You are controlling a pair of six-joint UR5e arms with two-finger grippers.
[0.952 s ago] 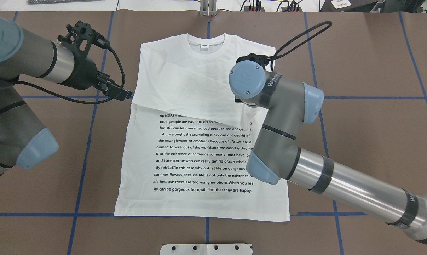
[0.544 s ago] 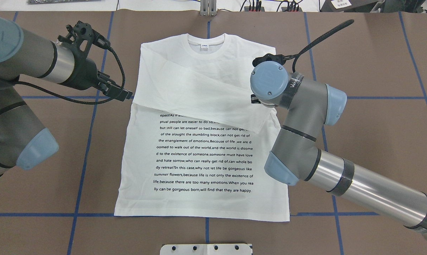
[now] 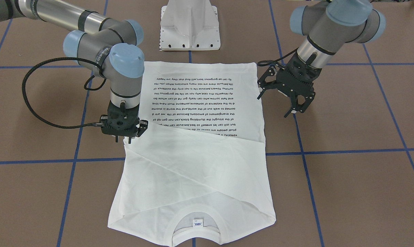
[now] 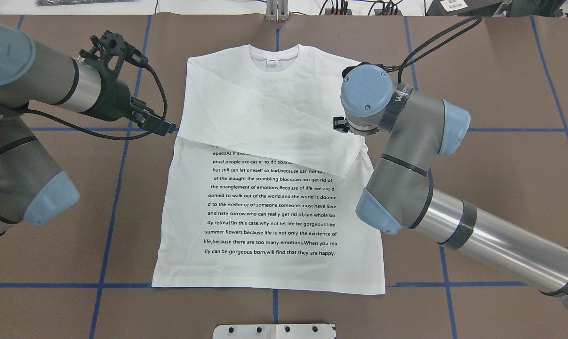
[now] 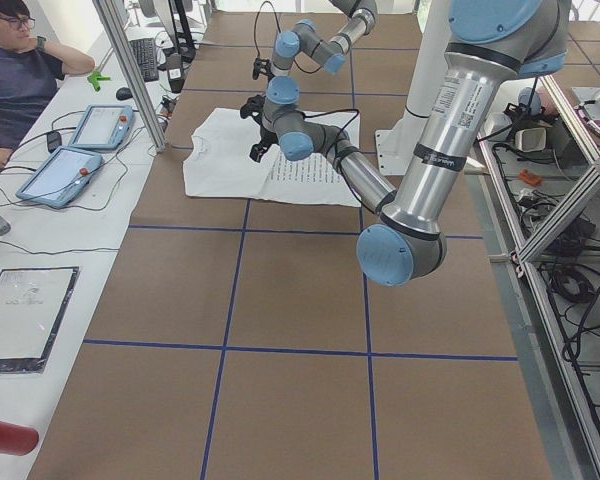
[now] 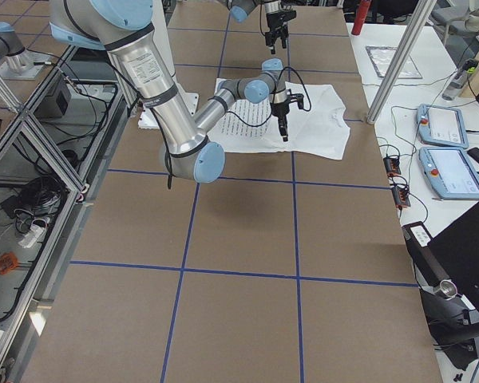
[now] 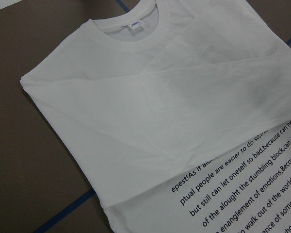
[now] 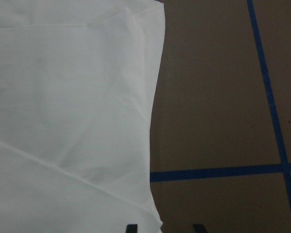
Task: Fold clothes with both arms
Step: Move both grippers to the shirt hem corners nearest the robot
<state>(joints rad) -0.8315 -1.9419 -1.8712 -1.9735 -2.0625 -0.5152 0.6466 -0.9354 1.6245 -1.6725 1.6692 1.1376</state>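
Grippers, both with fingers spread and neither clamped on anything. The right gripper [image 3: 127, 139] points down at a tilt over the side edge of the T-shirt [image 4: 265, 263]. Its wrist view shows two fingertips [image 8: 131, 227] apart, one above cloth and one above the bare table [image 4: 500, 70]; contact with the fabric cannot be judged. The left gripper [image 3: 280, 103] hangs tilted just beside the opposite edge, over the table.

The shirt lies flat, printed side up, with its long axis running straight out from the robot. The hem is nearest the white pedestal [image 3: 189, 27], then comes the block of black text [image 4: 269, 212]. Beyond that a sleeve [image 4: 274, 136] is folded slantwise across the chest and covers the top of the print. The ribbed collar [image 4: 274, 66] and neck label [image 4: 271, 60] are farthest out.

From overhead the right wrist hides most of its own fingers, and the front-facing, side and wrist views reveal them. The left wrist view shows the collar, sleeve fold and print, but no fingers.
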